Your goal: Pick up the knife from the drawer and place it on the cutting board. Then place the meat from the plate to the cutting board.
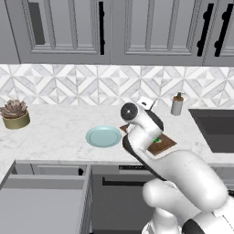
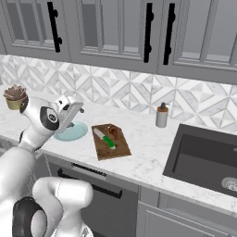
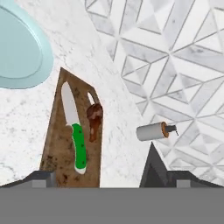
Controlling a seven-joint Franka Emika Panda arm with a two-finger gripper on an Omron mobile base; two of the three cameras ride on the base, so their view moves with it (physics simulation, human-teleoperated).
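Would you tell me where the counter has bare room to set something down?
Bare marble lies between the potted plant and the plate, and between the cutting board and the sink. The board, holding knife and meat, is crowded.

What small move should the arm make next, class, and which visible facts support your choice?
Probably pull the gripper up and away from the counter. The knife and the meat both lie on the cutting board, the plate is bare, and the gripper holds nothing, so both placements look finished. The drawer hangs open.
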